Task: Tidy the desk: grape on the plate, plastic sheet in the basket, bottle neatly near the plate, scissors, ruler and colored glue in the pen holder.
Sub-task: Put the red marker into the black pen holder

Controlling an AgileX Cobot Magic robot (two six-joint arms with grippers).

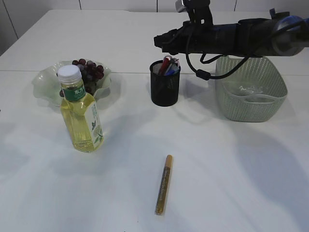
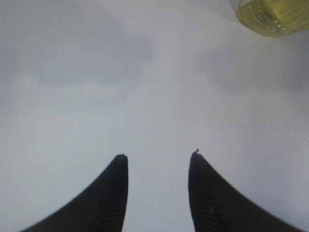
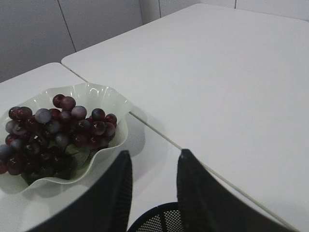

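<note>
The grape (image 1: 90, 71) lies in the pale green plate (image 1: 42, 83) at the back left. In front of the plate the bottle (image 1: 79, 116) of yellow liquid stands upright. A gold glue stick (image 1: 163, 184) lies alone on the desk (image 1: 231, 169) near the front. The black mesh pen holder (image 1: 164, 89) has red and blue things sticking out; I cannot make out a ruler. My right gripper (image 1: 158, 42) hangs open and empty just above it, facing the grape (image 3: 53, 133) and plate (image 3: 115, 105). My left gripper (image 2: 158, 157) is open over bare desk, below the bottle's base (image 2: 273, 17).
The pale green basket (image 1: 273, 87) stands at the right with the clear plastic sheet (image 1: 248, 89) inside. My right arm stretches across above the basket. The pen holder's rim (image 3: 159, 220) shows under my right fingers. A seam (image 3: 159, 133) joins two tabletops.
</note>
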